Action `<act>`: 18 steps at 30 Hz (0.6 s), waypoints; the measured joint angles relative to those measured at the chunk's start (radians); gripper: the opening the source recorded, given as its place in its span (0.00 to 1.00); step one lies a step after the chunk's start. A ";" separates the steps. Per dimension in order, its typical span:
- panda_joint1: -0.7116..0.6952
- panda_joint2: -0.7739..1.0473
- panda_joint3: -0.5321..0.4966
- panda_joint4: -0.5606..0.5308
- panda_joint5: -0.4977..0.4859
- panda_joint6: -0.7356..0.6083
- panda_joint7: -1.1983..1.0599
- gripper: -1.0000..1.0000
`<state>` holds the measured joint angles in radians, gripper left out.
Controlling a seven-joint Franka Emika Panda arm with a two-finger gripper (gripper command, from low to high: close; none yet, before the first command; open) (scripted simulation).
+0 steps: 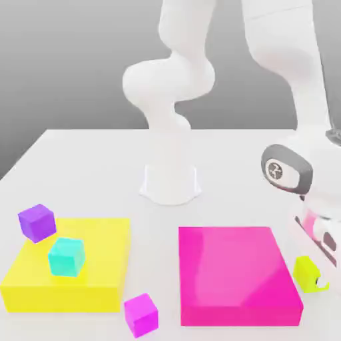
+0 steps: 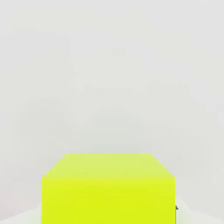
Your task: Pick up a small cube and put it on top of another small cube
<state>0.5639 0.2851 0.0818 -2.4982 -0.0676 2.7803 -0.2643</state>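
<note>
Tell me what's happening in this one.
A robot arm has its gripper closed on the small lime cube, beside the flat pink block. The cube has yet to be stacked on another. Of the other small cubes, the purple and turquoise ones are at the yellow block, and the magenta one sits between the two blocks, toward the front.
</note>
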 joint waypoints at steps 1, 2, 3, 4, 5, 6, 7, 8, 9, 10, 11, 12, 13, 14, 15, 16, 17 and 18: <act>-0.003 -0.035 0.000 -0.007 0.010 -0.028 -0.006 0.00; -0.022 -0.066 -0.018 -0.012 0.017 -0.051 -0.002 0.00; -0.048 -0.094 -0.046 -0.017 0.021 -0.072 0.008 0.00; -0.075 -0.121 -0.077 -0.021 0.024 -0.092 0.020 0.00; -0.101 -0.146 -0.107 -0.026 0.025 -0.110 0.033 0.00; -0.129 -0.169 -0.137 -0.031 0.025 -0.127 0.047 0.00; -0.167 -0.192 -0.166 -0.035 0.023 -0.144 0.062 0.00; -0.222 -0.216 -0.195 -0.040 0.020 -0.162 0.078 0.00; -0.278 -0.242 -0.222 -0.044 0.015 -0.182 0.098 0.00; -0.341 -0.270 -0.246 -0.048 0.010 -0.205 0.120 0.00; -0.406 -0.296 -0.267 -0.053 0.005 -0.225 0.141 0.00; -0.460 -0.321 -0.284 -0.057 0.001 -0.245 0.160 0.00; -0.492 -0.344 -0.298 -0.062 -0.002 -0.264 0.178 0.00; -0.528 -0.366 -0.318 -0.066 -0.006 -0.282 0.196 0.00; -0.561 -0.388 -0.339 -0.071 -0.008 -0.300 0.214 0.00; -0.591 -0.410 -0.364 -0.076 -0.012 -0.318 0.232 0.00; -0.624 -0.429 -0.390 -0.081 -0.015 -0.335 0.249 0.00; -0.651 -0.440 -0.414 -0.086 -0.015 -0.343 0.261 0.00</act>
<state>-0.0871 -0.1553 -0.3318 -2.5842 -0.0824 2.4374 -0.0029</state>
